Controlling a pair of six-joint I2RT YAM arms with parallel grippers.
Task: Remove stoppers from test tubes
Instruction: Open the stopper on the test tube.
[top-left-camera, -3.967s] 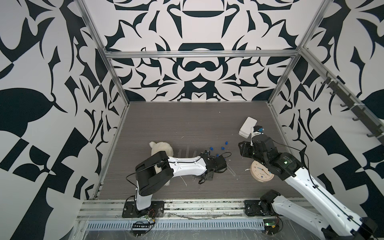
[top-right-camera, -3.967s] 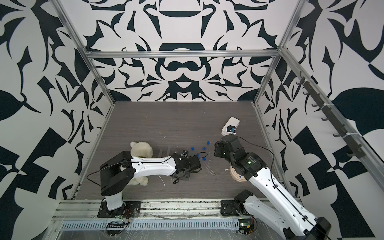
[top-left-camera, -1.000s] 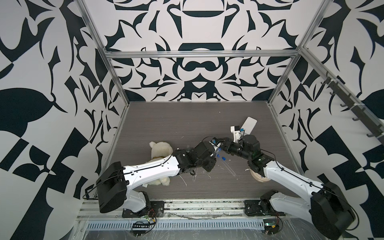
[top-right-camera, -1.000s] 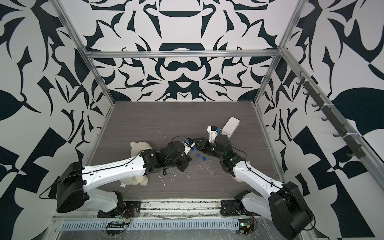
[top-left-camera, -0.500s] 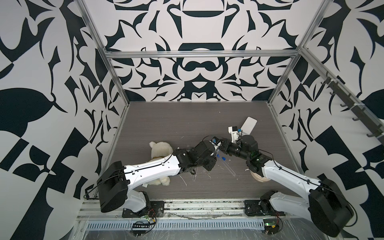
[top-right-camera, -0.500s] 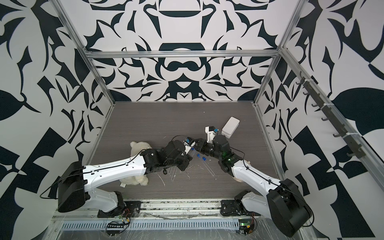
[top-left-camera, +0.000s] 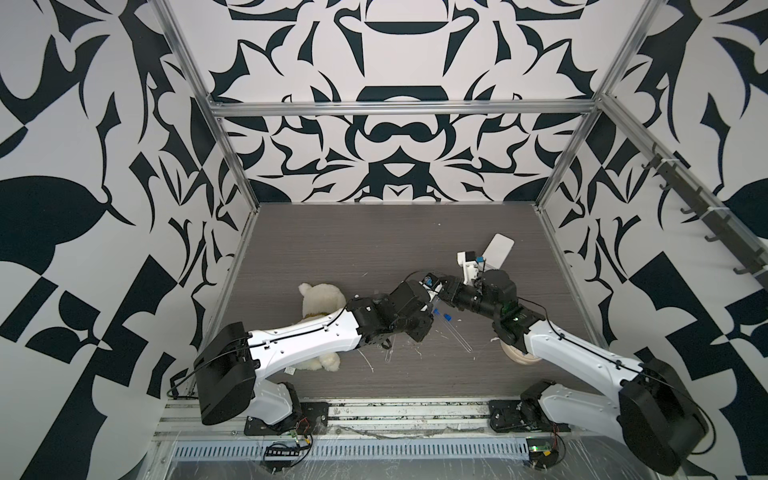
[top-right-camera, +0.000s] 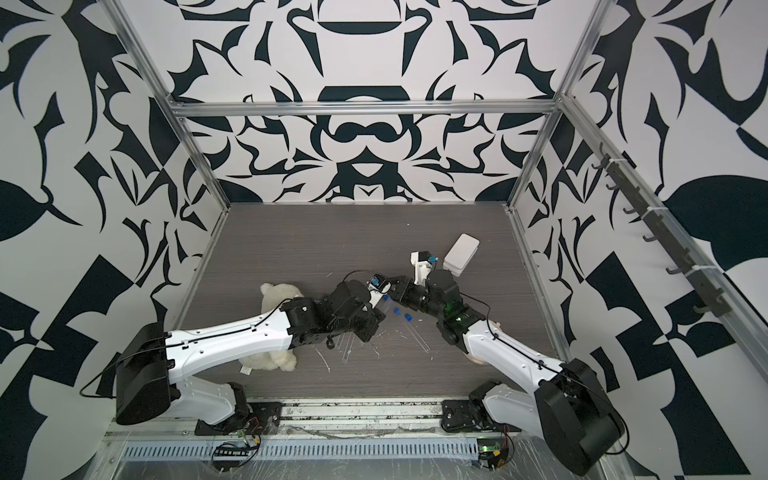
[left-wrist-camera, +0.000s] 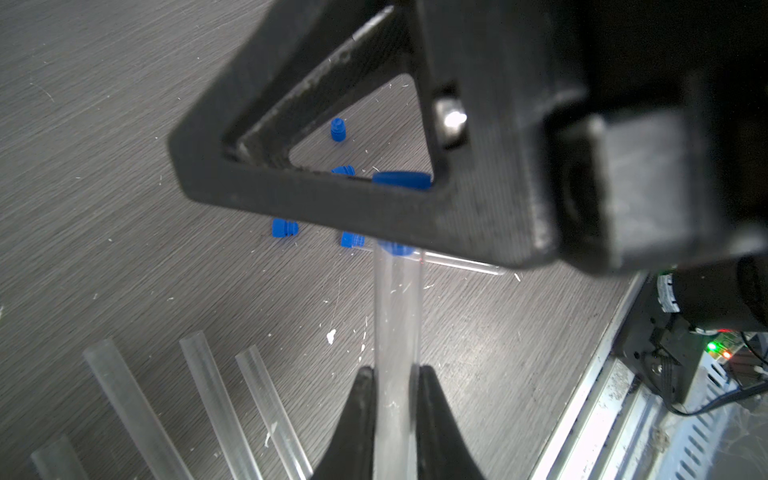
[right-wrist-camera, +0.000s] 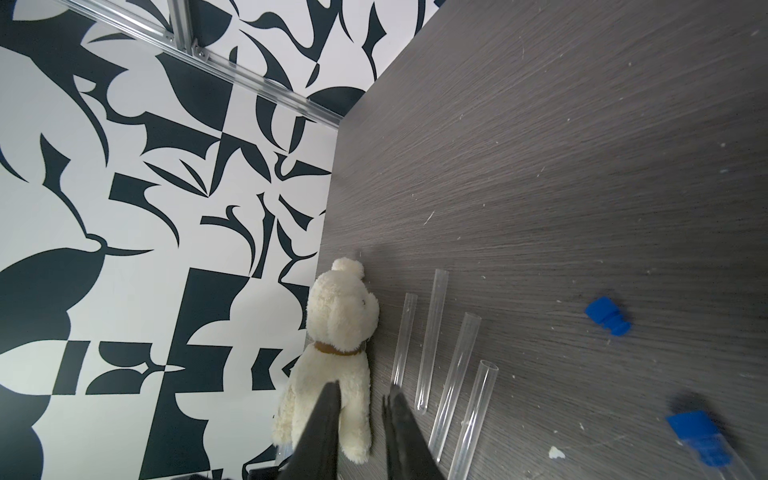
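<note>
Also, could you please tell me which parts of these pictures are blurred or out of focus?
Left wrist view: the right gripper's finger looms close and blurred, the held test tube is soft, the loose stoppers sharper. Right wrist view: the blue stopper nearest the lens is smeared, the plush dog crisp. Both top views: sharp throughout.

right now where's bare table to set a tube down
Free: the far table from the back wall to the plush dog and white box; also the strip along the front rail. Crowded: mid-table, where empty tubes and loose stoppers lie.
</note>
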